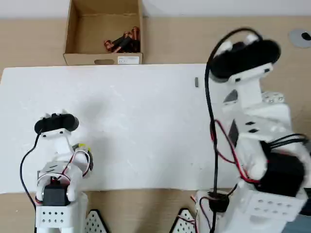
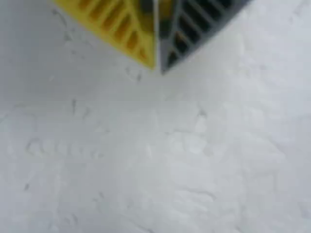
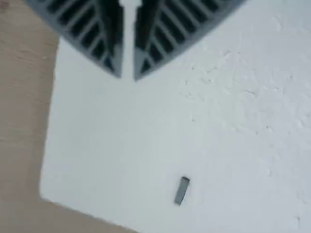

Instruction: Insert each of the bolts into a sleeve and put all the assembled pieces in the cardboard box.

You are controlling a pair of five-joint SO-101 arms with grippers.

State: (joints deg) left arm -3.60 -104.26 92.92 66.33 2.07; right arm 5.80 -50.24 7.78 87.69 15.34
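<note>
Evidently the task is in its closing stage. A pale wooden surface [image 1: 29,43] carries a wide white textured sheet [image 1: 146,126]. At the sheet's far edge, left of centre, stands the open brown cardboard box [image 1: 70,34]. A cluster of copper and black assembled pieces [image 1: 124,42] lies in its right near corner.

The right tool [image 3: 127,73] hangs over the sheet's far right part, its grey jaws nearly together with only a thin slit between them, holding nothing. The left tool [image 2: 156,65] sits at near left over bare sheet, its yellow and grey jaws together.

One small flat grey bar [image 1: 196,82] lies alone near the right tool; whether it is bolt or sleeve I cannot tell. If it belongs to the task, the right tool must part its jaws, descend, and pinch the bar across its narrow width.
</note>
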